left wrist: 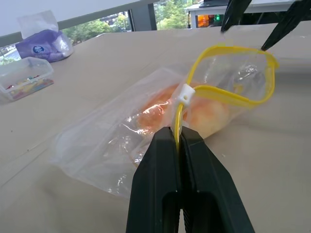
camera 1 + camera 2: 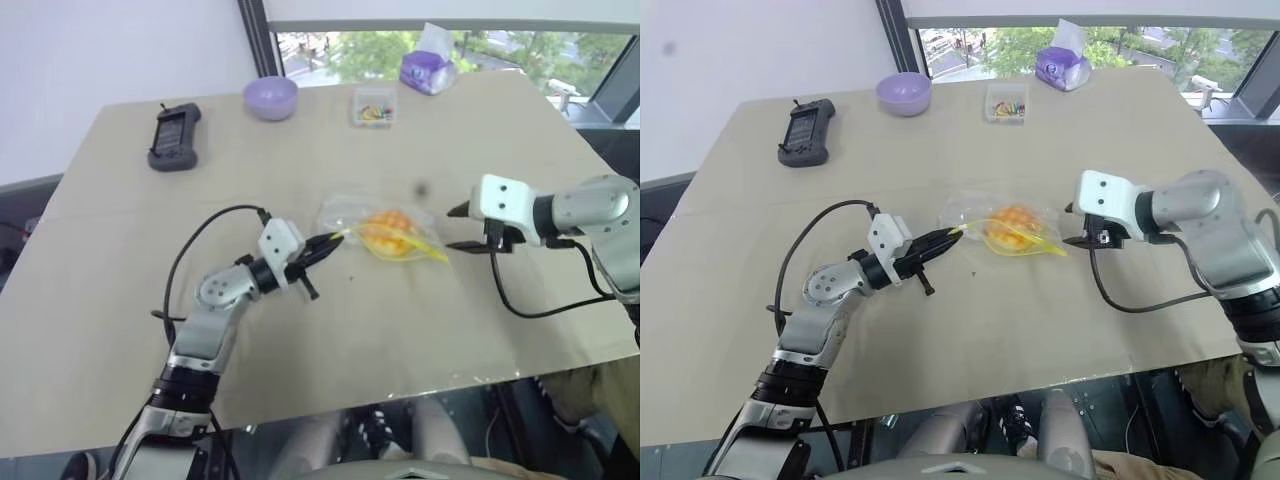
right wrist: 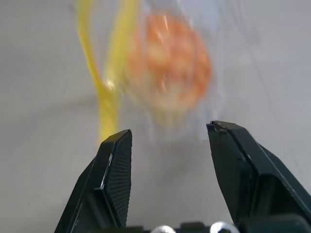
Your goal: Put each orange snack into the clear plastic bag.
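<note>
Clear plastic bag (image 2: 385, 232) lying near the middle of the tan table (image 2: 300, 340), crinkled, with its yellow strip (image 1: 228, 73) forming an open loop at the end toward the right arm. Orange snack (image 2: 388, 232) resting inside the bag, seen through the clear film, round and orange-yellow. Left gripper (image 2: 333, 240) pinched tight on the bag's yellow strip just beside the white zip slider (image 1: 185, 93), fingers (image 1: 160, 184) pressed together with the strip between them, pointing level across the table toward the bag. Right gripper (image 2: 457, 228) parted, empty, just beside the bag's open end and apart from it, angled downward; fingers (image 3: 116, 170) standing wide with bare table between them and the snack ahead of them in the right wrist view. Toward the far edge of the table: black handheld device (image 2: 174, 137) at far left, lilac bowl (image 2: 270, 97), small clear box of colourful bits (image 2: 374, 108), and purple-and-clear tissue pack (image 2: 428, 66) near the window. All four well apart from the bag.
</note>
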Action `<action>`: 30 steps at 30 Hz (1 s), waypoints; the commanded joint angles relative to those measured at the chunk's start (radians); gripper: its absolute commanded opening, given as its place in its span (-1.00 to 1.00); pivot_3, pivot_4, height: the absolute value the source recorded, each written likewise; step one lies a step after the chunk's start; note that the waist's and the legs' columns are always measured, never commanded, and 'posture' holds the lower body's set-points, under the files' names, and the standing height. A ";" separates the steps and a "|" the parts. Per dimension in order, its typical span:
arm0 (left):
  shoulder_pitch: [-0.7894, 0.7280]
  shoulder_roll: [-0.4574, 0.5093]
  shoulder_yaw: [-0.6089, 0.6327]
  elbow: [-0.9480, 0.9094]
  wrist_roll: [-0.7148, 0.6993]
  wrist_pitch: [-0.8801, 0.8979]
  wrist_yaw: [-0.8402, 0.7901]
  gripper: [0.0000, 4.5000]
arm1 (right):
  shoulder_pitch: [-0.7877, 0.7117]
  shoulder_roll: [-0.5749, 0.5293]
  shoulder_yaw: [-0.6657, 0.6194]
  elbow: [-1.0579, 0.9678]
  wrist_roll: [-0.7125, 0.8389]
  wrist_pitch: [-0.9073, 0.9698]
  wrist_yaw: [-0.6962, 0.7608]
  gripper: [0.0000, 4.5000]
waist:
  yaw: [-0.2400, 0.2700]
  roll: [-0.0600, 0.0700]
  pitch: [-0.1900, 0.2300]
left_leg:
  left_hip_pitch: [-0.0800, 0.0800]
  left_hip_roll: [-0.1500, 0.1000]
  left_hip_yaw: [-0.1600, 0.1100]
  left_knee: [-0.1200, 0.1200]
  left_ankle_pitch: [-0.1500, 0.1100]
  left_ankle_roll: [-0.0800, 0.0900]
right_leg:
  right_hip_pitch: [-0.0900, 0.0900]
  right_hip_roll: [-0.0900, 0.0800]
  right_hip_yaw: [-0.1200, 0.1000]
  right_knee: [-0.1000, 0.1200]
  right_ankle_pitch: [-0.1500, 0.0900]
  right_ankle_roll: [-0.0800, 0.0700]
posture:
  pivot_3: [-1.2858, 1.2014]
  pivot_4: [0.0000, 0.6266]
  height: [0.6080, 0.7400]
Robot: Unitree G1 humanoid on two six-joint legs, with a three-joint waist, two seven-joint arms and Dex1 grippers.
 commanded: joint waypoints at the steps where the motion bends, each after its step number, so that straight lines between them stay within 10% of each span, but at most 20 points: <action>1: -0.003 -0.003 0.003 -0.058 -0.012 -0.003 -0.003 -1.00 | -0.058 0.053 0.009 -0.084 0.025 0.076 -0.042 0.18 | 0.005 0.000 0.000 | 0.000 0.000 -0.001 0.000 0.000 0.000 | 0.000 0.000 -0.001 0.000 0.000 0.000 | 0.03 -0.52 1.00; 19: 0.014 -0.037 -0.041 -0.173 -0.046 0.120 0.000 -1.00 | -0.071 0.239 0.208 -0.083 -0.149 0.053 -0.234 0.18 | 0.002 0.000 0.000 | -0.002 0.000 0.001 0.001 0.000 0.000 | 0.000 0.001 -0.004 0.000 0.000 0.000 | 0.03 -0.52 1.00; 22: 0.013 -0.039 -0.040 -0.179 -0.046 0.131 0.002 -1.00 | -0.065 0.246 0.210 -0.079 -0.161 0.040 -0.238 0.18 | 0.002 0.000 0.000 | -0.005 0.042 0.053 -0.002 0.003 -0.009 | 0.007 -0.005 -0.019 -0.002 0.000 -0.001 | 0.03 -0.52 1.00; 26: 0.013 -0.039 -0.035 -0.179 -0.048 0.137 0.002 -1.00 | -0.062 0.248 0.204 -0.073 -0.173 0.036 -0.240 -0.41 | 0.008 0.000 0.000 | -0.006 0.053 0.070 -0.001 0.004 -0.011 | 0.014 -0.010 -0.026 -0.004 0.000 -0.001 | 0.03 -0.52 1.00; 30: 0.010 -0.040 -0.034 -0.171 -0.049 0.132 0.003 -1.00 | -0.057 0.247 0.201 -0.072 -0.179 0.031 -0.239 -0.41 | 0.005 0.000 0.000 | -0.005 0.054 0.071 0.000 0.004 -0.010 | 0.015 -0.011 -0.029 -0.002 0.000 -0.001 | 0.03 -0.52 1.00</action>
